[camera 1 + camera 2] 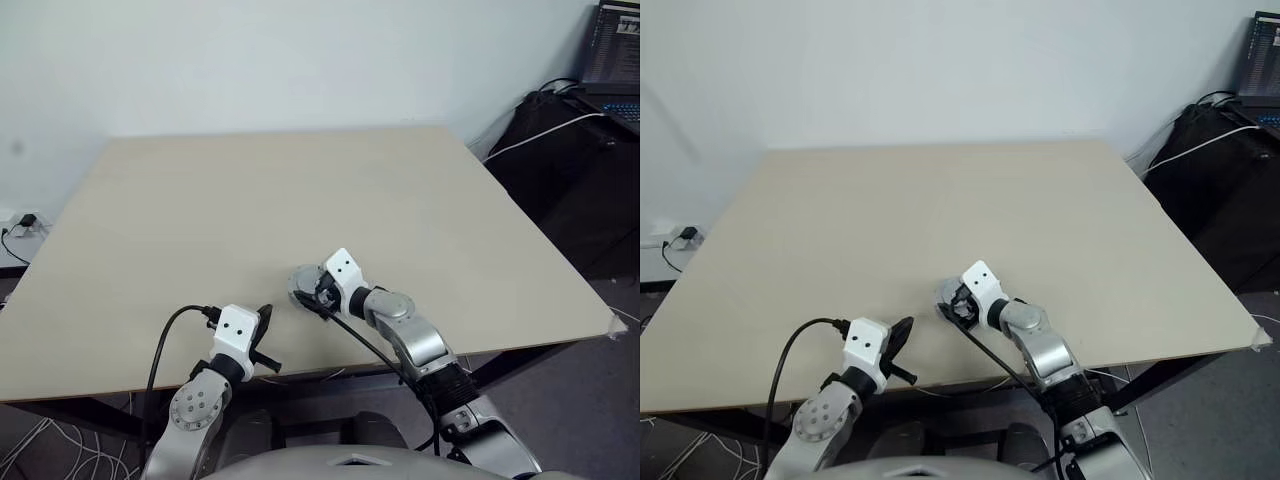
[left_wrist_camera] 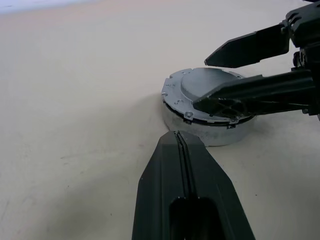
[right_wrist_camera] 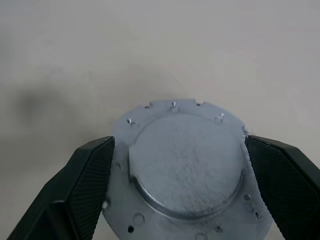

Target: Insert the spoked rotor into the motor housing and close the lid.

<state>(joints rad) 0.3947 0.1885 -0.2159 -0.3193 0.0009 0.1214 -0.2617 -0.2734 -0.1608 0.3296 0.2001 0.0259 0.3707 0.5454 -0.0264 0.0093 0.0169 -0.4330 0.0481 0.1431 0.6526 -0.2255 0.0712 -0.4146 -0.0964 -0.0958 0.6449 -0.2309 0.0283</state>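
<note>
The motor housing (image 2: 216, 133) sits on the table near its front edge as a low round grey puck. Its lid (image 3: 185, 165) lies flat on top, plain grey side up with the raised centre showing. The spoked rotor is hidden. My right gripper (image 3: 179, 145) is open, one black finger (image 3: 85, 185) on each side of the lid, with no clear gap on either side. My left gripper (image 2: 180, 138) is shut and empty, and it stays a short way from the housing, pointing at it.
The beige table (image 1: 300, 190) stretches far beyond the housing. A black cable (image 1: 160, 350) loops from my left wrist at the front edge. Dark equipment and a laptop (image 1: 612, 50) stand off the table's right side.
</note>
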